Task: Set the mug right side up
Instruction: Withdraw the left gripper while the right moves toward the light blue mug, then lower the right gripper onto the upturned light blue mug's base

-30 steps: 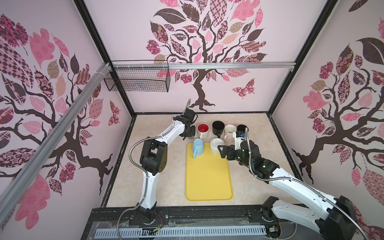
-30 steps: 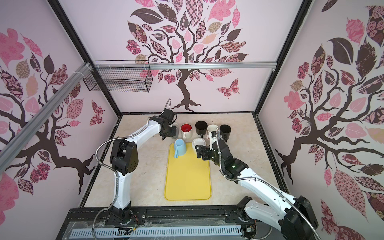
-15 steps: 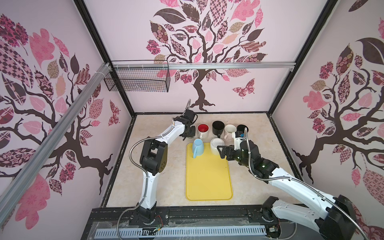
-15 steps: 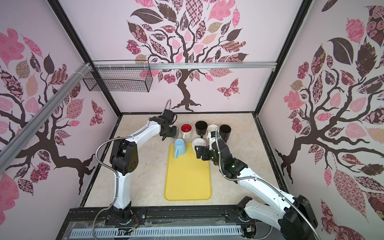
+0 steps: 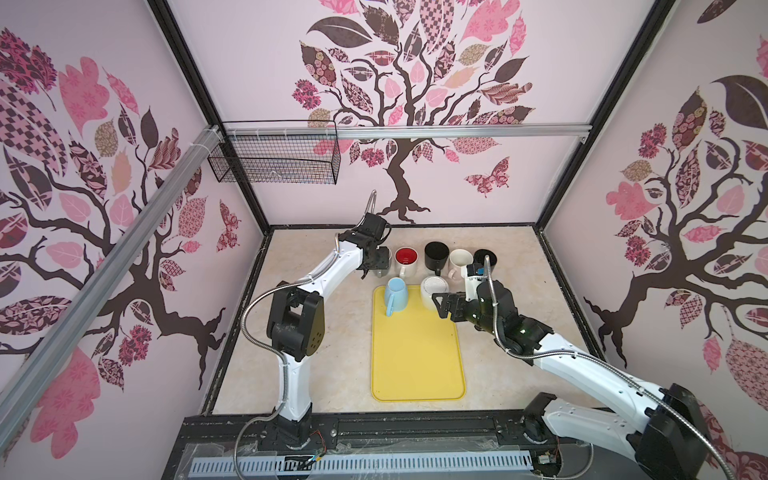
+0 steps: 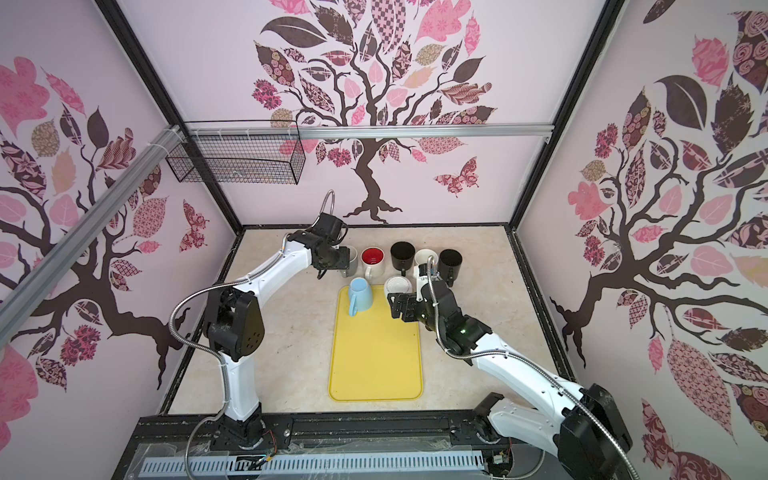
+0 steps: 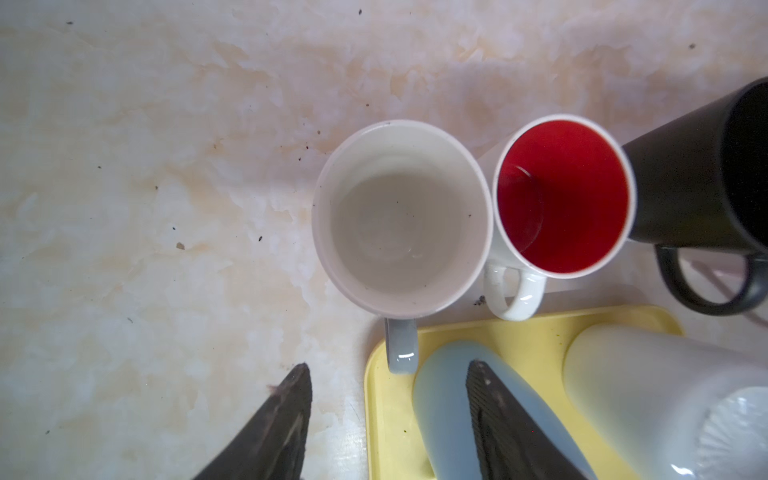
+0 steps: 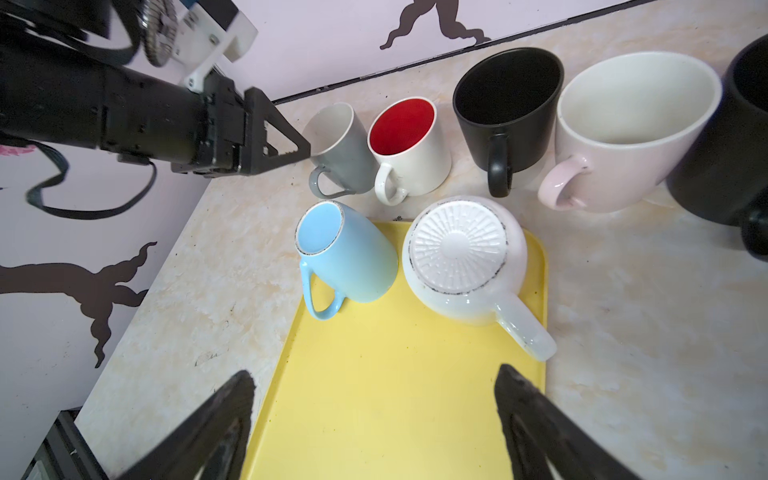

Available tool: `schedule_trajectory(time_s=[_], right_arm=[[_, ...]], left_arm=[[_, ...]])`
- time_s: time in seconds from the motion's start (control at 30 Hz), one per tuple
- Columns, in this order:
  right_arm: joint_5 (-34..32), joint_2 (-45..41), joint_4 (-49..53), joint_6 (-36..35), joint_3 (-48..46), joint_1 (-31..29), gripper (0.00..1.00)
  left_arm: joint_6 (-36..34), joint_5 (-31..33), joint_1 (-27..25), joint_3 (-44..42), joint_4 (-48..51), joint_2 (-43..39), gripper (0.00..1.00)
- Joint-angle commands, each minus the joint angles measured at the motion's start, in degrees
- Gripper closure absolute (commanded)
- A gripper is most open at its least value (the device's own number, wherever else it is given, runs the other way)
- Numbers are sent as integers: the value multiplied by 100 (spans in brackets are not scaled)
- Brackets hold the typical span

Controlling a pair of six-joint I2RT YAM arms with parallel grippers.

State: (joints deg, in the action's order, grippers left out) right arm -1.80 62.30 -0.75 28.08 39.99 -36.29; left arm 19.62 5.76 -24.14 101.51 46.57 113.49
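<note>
Partly done: grey mug [image 7: 401, 216] upright on desk [image 7: 166, 166] under parted, empty left end effector [image 7: 389, 366]; blue mug [image 8: 345, 253] and white mug [image 8: 461, 257] upside down on yellow tray [image 8: 374, 415], near wide-open, empty right end effector [image 8: 374, 374].

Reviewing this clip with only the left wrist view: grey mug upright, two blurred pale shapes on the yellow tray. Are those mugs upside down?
Observer: Yes. The blue mug and the white mug both stand base-up on the yellow tray.
Reviewer: How many stand upright behind them?
Observer: Five in a row on the table: grey mug, red-lined mug, black mug, pale pink mug, second black mug.
Reviewer: And the right arm?
Observer: The right gripper hangs over the tray, jaws open and empty, short of the white mug.
</note>
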Motion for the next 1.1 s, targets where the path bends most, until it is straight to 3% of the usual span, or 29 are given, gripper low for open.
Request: schedule_trajectory(time_s=[0.0, 0.17, 0.3, 0.4, 0.5, 0.6, 0.8, 0.97, 1.07], right_arm=[[66, 153, -197, -77, -46, 8, 9], [175, 255, -360, -156, -82, 9, 10], [328, 308, -598, -193, -184, 15, 11], [334, 382, -417, -52, -119, 7, 14], [-76, 398, -79, 143, 26, 0, 15], [-310, 421, -120, 371, 37, -16, 16], [-557, 1105, 144, 872, 731, -297, 19], [-1079, 1897, 938, 1406, 1711, -623, 20], [-1403, 2398, 1621, 1645, 2429, -824, 21]], left_arm=[[41, 129, -114, -222, 152, -568, 34], [-8, 425, -431, -464, 214, -1304, 32], [26, 632, -876, -1412, -225, -2158, 31], [242, 299, -960, -2380, -720, -2896, 30], [440, -260, -984, -3344, -1202, -3850, 31], [742, -409, -991, -4248, -1487, -4780, 31], [1079, -537, -874, -5244, -1845, -5834, 31], [1787, -1675, 29, -6172, -2770, -6411, 31], [1853, -1646, 181, -6312, -2790, -6533, 31]])
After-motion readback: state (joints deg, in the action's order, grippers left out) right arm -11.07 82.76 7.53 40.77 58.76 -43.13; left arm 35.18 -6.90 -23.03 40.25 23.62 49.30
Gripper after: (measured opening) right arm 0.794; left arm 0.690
